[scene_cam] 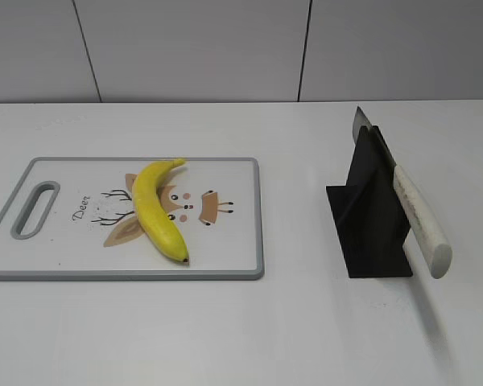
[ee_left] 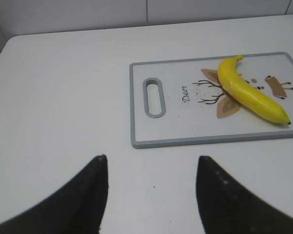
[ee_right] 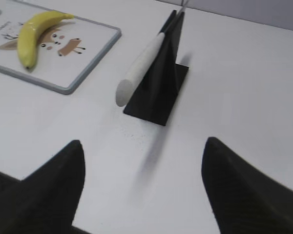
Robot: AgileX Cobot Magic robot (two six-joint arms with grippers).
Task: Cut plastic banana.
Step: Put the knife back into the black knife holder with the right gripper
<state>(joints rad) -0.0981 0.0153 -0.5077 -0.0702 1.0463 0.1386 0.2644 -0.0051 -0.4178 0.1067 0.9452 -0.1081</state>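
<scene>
A yellow plastic banana (scene_cam: pixel 158 209) lies whole on a white cutting board (scene_cam: pixel 225 249) with a deer print, left of centre. It also shows in the left wrist view (ee_left: pixel 249 92) and the right wrist view (ee_right: pixel 31 36). A knife with a white handle (scene_cam: pixel 421 221) rests slanted in a black stand (scene_cam: pixel 370 217) on the right, handle toward the front; the right wrist view shows the handle (ee_right: pixel 141 66) too. My left gripper (ee_left: pixel 151 158) is open and empty over bare table, short of the board. My right gripper (ee_right: pixel 142 142) is open and empty, short of the stand. Neither gripper shows in the exterior view.
The cutting board (ee_left: pixel 185 141) has a grey rim and a handle slot (scene_cam: pixel 34 209) at its left end. The white table (scene_cam: pixel 241 330) meets a grey panelled wall at the back.
</scene>
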